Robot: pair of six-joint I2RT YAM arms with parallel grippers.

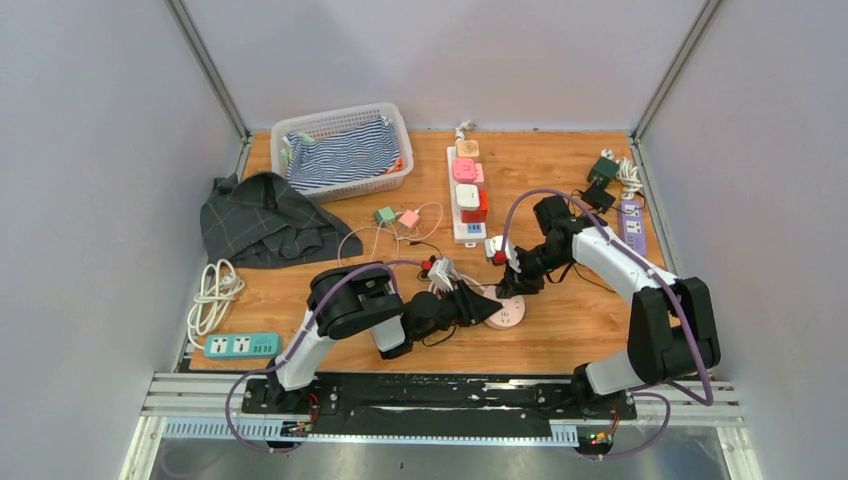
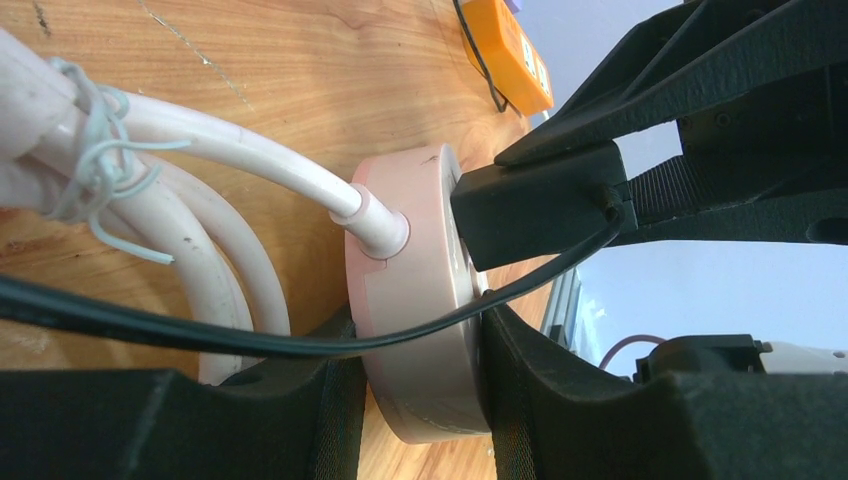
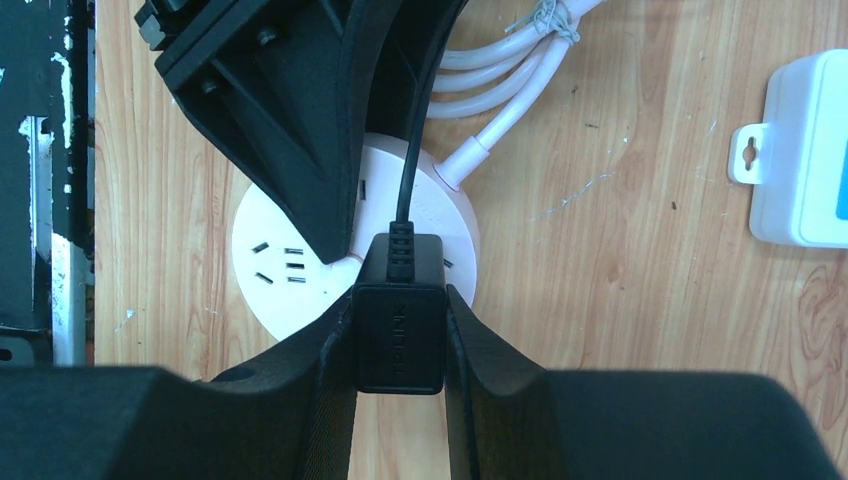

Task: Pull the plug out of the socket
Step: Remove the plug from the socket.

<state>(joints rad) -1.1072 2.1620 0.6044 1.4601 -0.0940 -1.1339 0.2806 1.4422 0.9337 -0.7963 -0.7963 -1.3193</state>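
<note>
Plug: the black plug [image 3: 400, 320] sits low in the middle of the right wrist view, pressed against the face of the round pink socket [image 3: 270, 255].
Where: in the top view both lie in the low middle of the frame, on the wooden table [image 1: 580, 330].
Done: each gripper has its hold, one on the plug and one on the socket.
Left to do: the plug looks pushed in, as no gap shows at the socket face. The pull is not done.
Right gripper [image 3: 400, 335]: jaws clamped on the two sides of the plug.
Left gripper [image 2: 420, 390]: jaws clamped on the socket's rim.
Arms: the left arm lies low, reaching in from the lower left. The right arm bends in from the right, wrist tipped down.
Cords: a white cord [image 2: 230, 150] leaves the socket's side, and a thin black wire [image 2: 200, 335] leaves the plug.
</note>
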